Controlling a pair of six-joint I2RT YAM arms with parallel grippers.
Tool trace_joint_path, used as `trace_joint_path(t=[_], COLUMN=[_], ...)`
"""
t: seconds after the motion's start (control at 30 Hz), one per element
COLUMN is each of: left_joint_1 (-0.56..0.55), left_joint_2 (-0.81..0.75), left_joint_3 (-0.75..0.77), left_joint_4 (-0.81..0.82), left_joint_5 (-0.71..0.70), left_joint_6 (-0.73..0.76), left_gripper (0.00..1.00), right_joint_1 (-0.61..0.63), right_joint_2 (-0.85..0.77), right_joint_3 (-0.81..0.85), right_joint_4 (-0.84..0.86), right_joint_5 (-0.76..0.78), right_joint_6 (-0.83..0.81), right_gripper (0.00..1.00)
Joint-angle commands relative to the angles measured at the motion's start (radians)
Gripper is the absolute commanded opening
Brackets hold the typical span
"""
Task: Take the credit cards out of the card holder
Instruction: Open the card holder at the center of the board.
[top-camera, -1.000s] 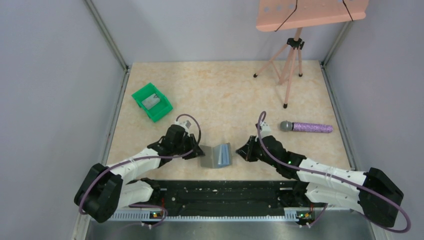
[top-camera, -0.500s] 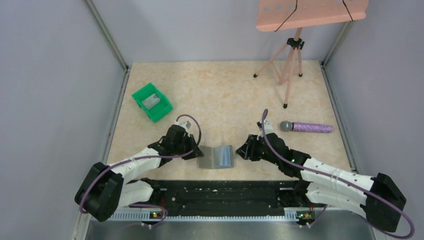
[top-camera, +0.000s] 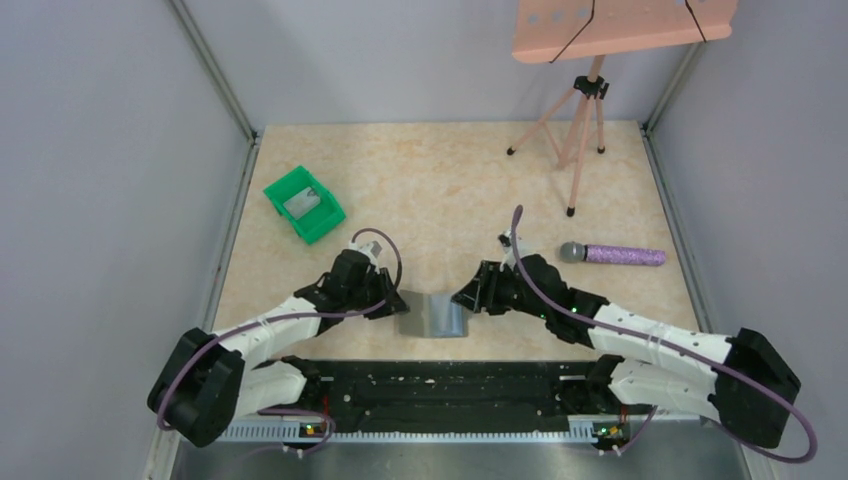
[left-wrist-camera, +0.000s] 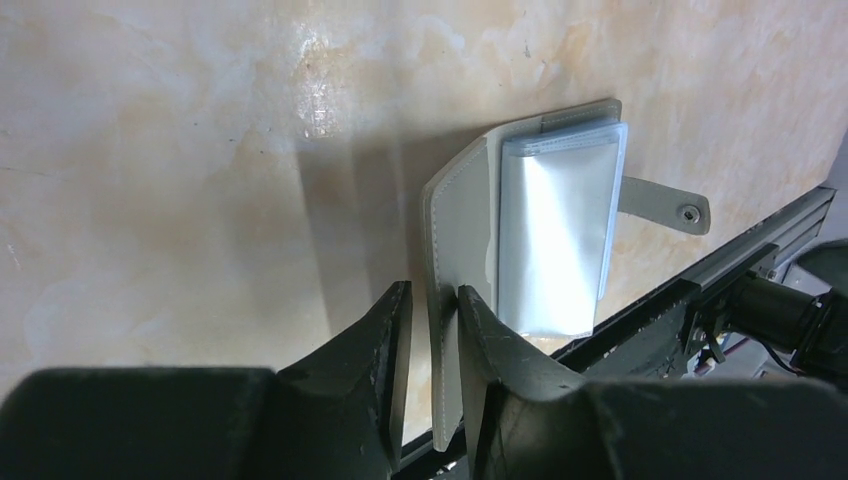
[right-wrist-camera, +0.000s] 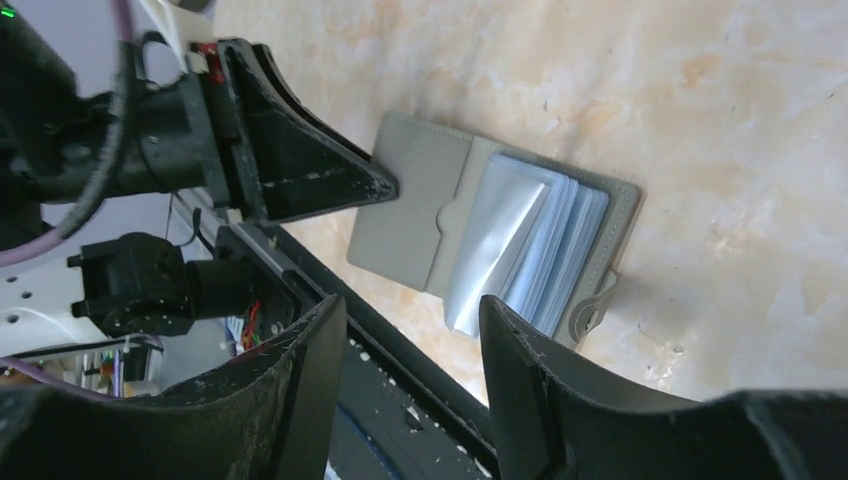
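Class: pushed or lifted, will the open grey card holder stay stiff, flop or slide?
Probably floppy: the card holder folds, one cover raised in the left gripper. Its clear sleeves fan loosely, so they'd likely flap. Thin and flat, it may slide on the smooth table.

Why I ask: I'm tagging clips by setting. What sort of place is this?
Probably a robot test cell in a lab: grey panel walls box in a marble-patterned tabletop, two robot arms are bolted at its near edge, and a microphone and pink music stand sit as props.
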Motion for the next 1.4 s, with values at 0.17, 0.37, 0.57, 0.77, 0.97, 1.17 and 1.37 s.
trace_joint_path(t=[0.17, 0.37, 0.57, 0.77, 0.97, 1.17, 1.37], left_joint_1=[-0.002, -0.005, -0.004, -0.005, -0.005, -0.005, -0.006], left_joint_2=[-0.051, -0.036, -0.03, -0.031, -0.039, -0.039, -0.042], left_joint_3=[-0.048, -0.067, -0.069, -0.074, -0.075, -0.081, -0.083], left_joint_4=[0.041, 0.084, 0.128, 0.142, 0.14, 0.146, 0.146], left_joint_5=[0.015, 0.058, 0.079, 0.085, 0.082, 0.084, 0.083], left_joint_6=[-0.024, -0.039, -0.045, -0.048, -0.05, -0.056, -0.059], left_gripper=[0.19, 0.06, 0.0, 0.0, 0.0, 0.0, 0.0], right_joint_1=[0.001, 0.001, 0.007, 0.021, 0.037, 0.055, 0.066], right_joint_2=[0.216, 0.325, 0.373, 0.371, 0.389, 0.432, 0.438], right_joint_3=[-0.024, -0.049, -0.058, -0.044, -0.028, -0.008, 0.001], right_joint_4=[0.211, 0.303, 0.368, 0.404, 0.449, 0.482, 0.475], right_joint_5=[-0.07, -0.083, -0.113, -0.145, -0.168, -0.181, -0.179], right_joint_6=[0.038, 0.066, 0.091, 0.095, 0.111, 0.122, 0.116], right_gripper=[0.54, 0.52, 0.49, 0.48, 0.48, 0.48, 0.47])
